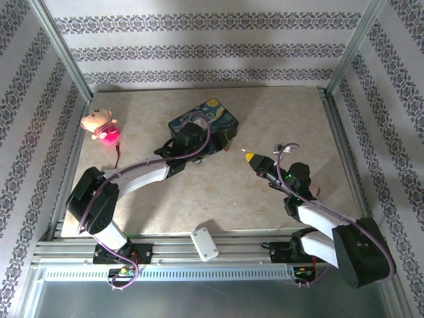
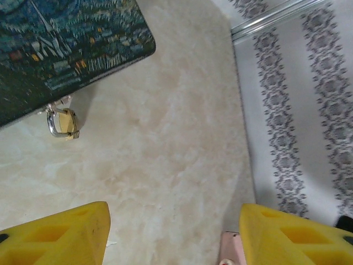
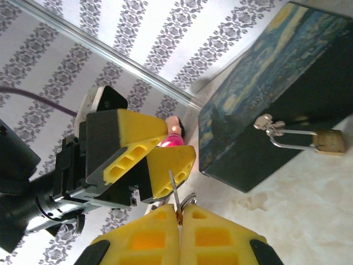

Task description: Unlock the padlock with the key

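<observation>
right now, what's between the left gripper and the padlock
Bare table. In the left wrist view, the open left gripper and the padlock sit apart, with only marble surface between them.

Little wallpapered booth, marble-look table
Grey-and-white striped damask walls [image 1: 212, 40] wrap round from 9 to 3 o'clock. Beige marbled tabletop [image 1: 199, 199] in the middle, aluminium posts [image 1: 63, 46] at 11 and 1, slotted rail [image 1: 232, 254] at 6. Soft, even light.

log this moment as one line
left gripper: open, empty, near tin | right gripper: shut on key | padlock: hanging on tin, key not in it
</observation>
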Controlling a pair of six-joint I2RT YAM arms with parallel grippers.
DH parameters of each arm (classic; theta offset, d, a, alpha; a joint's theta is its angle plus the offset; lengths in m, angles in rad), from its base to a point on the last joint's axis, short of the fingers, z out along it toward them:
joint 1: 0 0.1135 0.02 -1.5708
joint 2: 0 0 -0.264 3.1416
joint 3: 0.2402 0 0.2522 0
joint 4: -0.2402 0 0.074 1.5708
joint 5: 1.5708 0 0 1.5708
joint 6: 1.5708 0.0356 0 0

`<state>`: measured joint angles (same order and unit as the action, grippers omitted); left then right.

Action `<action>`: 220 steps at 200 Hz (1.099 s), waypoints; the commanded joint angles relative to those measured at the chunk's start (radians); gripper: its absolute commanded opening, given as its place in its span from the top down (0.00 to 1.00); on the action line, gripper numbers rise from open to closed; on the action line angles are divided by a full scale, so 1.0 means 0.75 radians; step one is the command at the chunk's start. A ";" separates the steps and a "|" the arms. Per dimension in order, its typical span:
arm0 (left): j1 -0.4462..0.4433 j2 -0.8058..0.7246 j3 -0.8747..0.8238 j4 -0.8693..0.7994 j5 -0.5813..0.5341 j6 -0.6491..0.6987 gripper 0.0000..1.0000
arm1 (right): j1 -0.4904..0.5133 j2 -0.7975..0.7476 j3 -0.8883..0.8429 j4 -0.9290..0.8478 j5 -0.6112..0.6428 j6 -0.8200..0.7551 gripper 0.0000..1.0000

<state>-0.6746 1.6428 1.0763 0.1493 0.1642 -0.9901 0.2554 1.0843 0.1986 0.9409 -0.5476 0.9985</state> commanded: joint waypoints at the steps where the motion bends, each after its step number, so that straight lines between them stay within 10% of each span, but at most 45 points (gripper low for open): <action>1: -0.072 0.084 0.097 -0.187 -0.216 0.070 0.37 | -0.028 -0.131 -0.047 -0.229 0.057 -0.124 1.00; 91: -0.174 0.524 0.469 -0.479 -0.637 0.014 0.35 | -0.092 -0.765 -0.090 -0.987 0.273 -0.268 1.00; 220: -0.099 0.622 0.551 -0.736 -0.782 0.013 0.40 | -0.124 -0.515 -0.011 -0.897 0.160 -0.296 1.00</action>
<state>-0.7666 2.1757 1.5631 -0.3374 -0.3813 -0.9871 0.1719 0.6926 0.1574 0.2253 -0.4122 0.7998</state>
